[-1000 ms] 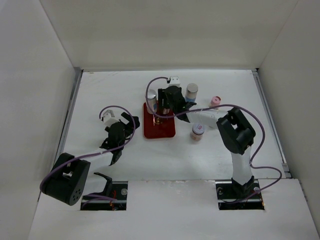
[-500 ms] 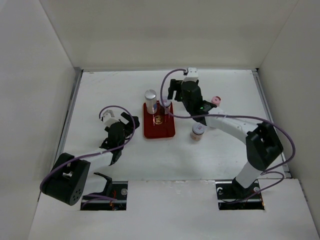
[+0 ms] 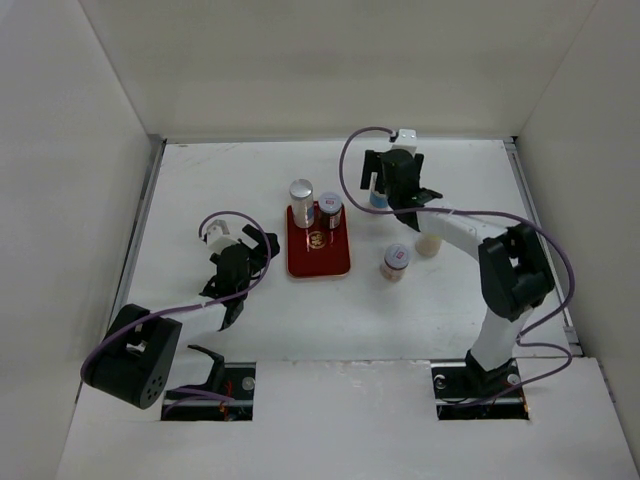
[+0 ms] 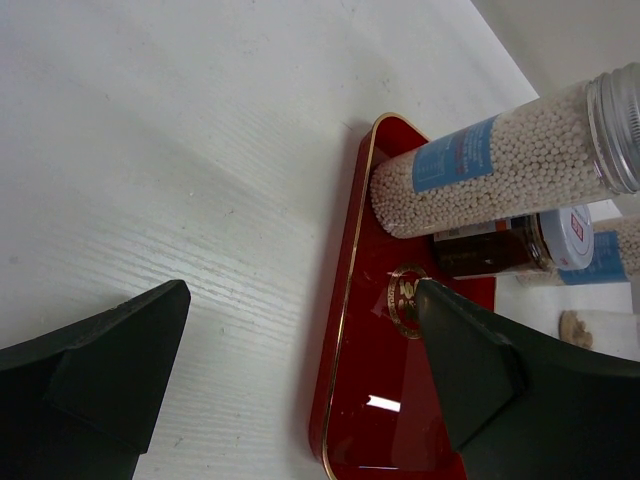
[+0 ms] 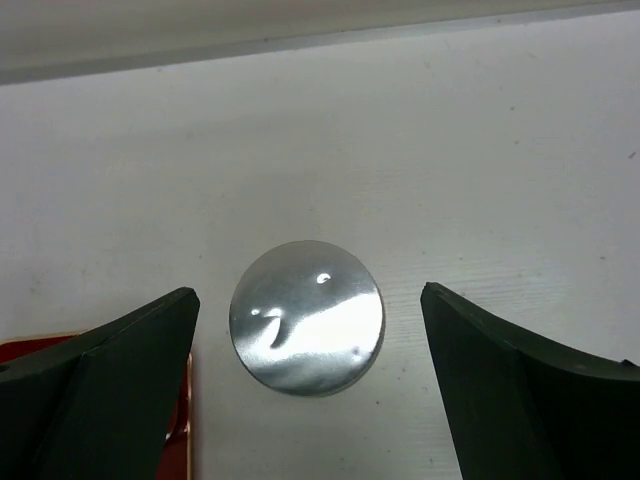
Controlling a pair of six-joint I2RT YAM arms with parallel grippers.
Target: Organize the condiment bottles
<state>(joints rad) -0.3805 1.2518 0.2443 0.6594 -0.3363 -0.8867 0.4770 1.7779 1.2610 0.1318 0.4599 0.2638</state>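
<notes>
Since the frame a second back, the right gripper (image 3: 384, 190) has been carried off the red tray (image 3: 320, 260) toward 2 o'clock, while the left gripper (image 4: 300, 290) has been kept at 9 o'clock of the tray.

Five bottles can be counted from above. Two are stood upright in the tray, both at its 12 o'clock end: a tall silver-capped bottle (image 3: 301, 195) in the far-left corner and, just beside it toward 3 o'clock, a shorter dark bottle (image 3: 330, 209) with a printed cap. Three are stood on the white table (image 3: 200, 190) outside the tray. A silver-capped shaker (image 5: 307, 331) is placed at 2 o'clock of the tray, a pale-capped bottle (image 3: 428, 243) at 3 o'clock and a red-labelled bottle (image 3: 395, 261) at 4 o'clock.

From above, the shaker is largely hidden by the right gripper. Only in the right wrist view is its round cap seen whole, with the fingers spread wide to either side of it and clear of it, nothing gripped.

In the left wrist view the tall bottle's white beads and blue label are made out, along with the tray's gold rim and emblem. There the left gripper's fingers are also seen wide apart, with nothing held between them
</notes>
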